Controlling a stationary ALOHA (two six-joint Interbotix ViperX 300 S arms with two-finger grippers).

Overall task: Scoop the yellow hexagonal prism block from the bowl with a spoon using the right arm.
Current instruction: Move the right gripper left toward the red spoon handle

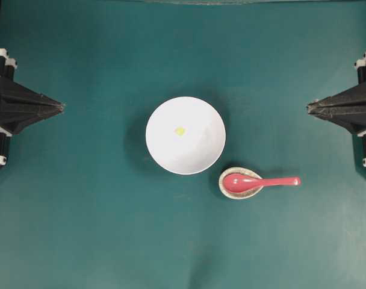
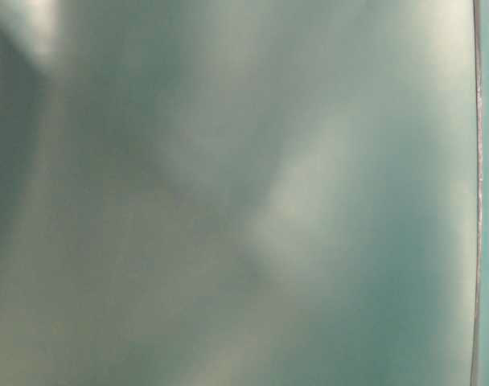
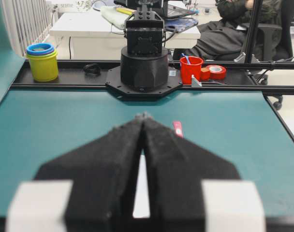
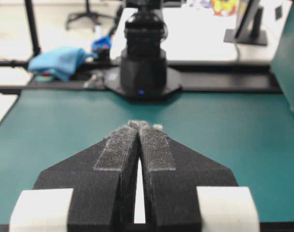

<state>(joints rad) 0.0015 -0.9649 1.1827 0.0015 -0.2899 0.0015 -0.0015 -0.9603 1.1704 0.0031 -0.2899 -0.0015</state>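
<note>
From my seat: right gripper (image 1: 309, 108) parked at 3 o'clock edge, jaws pinched together, holding nothing. Left gripper (image 1: 61, 107) opposite at 9 o'clock, likewise closed, idle. Spoon (image 1: 259, 182) lies toward 5 o'clock from bowl (image 1: 185, 135), scoop in speckled spoon rest (image 1: 226, 190), handle running toward 3 o'clock, so right arm nearer; I judge handle end the place to grab. Yellow block (image 1: 180, 131) sits alone inside bowl, just off centre. Table-level view blurred, probably mat; nothing usable.

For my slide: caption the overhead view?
Pale-yellow block in round white bowl; red spoon on speckled rest; both grippers shut.
</note>
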